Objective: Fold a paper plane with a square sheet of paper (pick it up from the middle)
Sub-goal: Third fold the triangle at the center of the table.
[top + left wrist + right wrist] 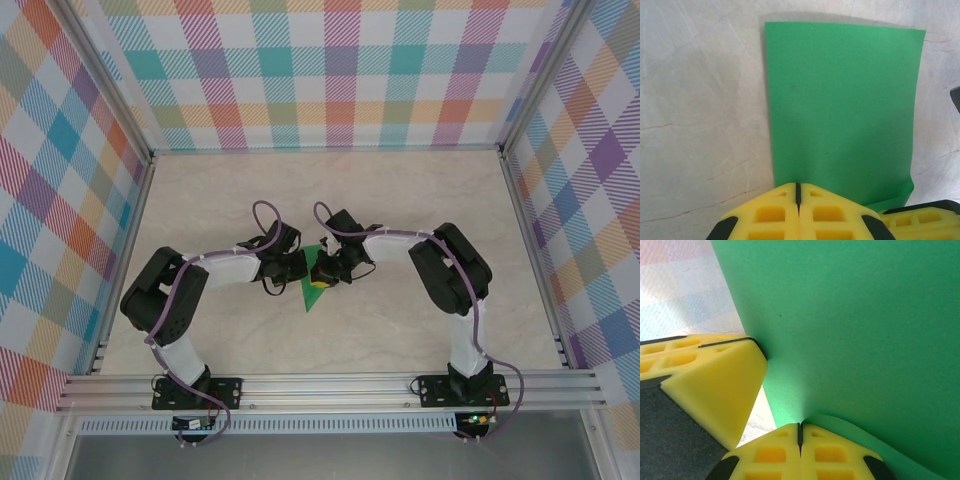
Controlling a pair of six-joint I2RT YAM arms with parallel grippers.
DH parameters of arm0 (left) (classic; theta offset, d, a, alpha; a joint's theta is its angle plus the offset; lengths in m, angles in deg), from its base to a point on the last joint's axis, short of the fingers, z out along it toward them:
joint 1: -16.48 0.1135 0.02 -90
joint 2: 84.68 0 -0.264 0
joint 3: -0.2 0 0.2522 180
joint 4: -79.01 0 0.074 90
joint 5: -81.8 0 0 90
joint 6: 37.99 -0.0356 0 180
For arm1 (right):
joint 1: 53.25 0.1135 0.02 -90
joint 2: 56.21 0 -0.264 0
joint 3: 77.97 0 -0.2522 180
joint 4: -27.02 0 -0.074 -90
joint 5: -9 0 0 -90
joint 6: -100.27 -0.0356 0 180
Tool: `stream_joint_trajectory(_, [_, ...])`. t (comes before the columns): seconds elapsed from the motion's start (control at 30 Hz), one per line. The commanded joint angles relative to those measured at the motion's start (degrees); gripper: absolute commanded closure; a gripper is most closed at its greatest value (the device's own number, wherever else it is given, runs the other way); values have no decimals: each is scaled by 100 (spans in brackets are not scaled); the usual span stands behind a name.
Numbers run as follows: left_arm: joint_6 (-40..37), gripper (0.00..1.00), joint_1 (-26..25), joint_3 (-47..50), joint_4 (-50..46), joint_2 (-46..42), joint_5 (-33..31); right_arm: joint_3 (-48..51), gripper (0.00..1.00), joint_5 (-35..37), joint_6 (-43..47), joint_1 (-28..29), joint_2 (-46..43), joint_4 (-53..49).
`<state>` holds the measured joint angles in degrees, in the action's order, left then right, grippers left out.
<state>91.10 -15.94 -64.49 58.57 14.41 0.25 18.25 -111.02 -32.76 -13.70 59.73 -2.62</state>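
Pinches square sheet of paper (pixel 865 330) in tight-closed right gripper (pixel 799 432), green rising ahead of it; rests left gripper (pixel 798 192), jaws together, just alongside.

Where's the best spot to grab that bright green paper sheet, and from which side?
Pinch the thin bright green paper sheet at the edge nearest the left wrist camera, approaching from that side, level with it: flat and thin, only an edge offers anything to pinch.
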Motion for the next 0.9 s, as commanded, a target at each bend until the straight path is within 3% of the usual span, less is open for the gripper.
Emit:
stream_joint_trajectory(0.0, [-126,100,61,-62,-115,215,17,-163,95,-181,189,62,165,29])
stream_joint_trajectory(0.6, [-104,100,61,-62,-186,203,25,-231,94,11,233,57,318,-136])
stream_joint_trajectory(0.87, [191,100,224,-125,-696,-438,-326,-214,78,121,198,62,439,-293])
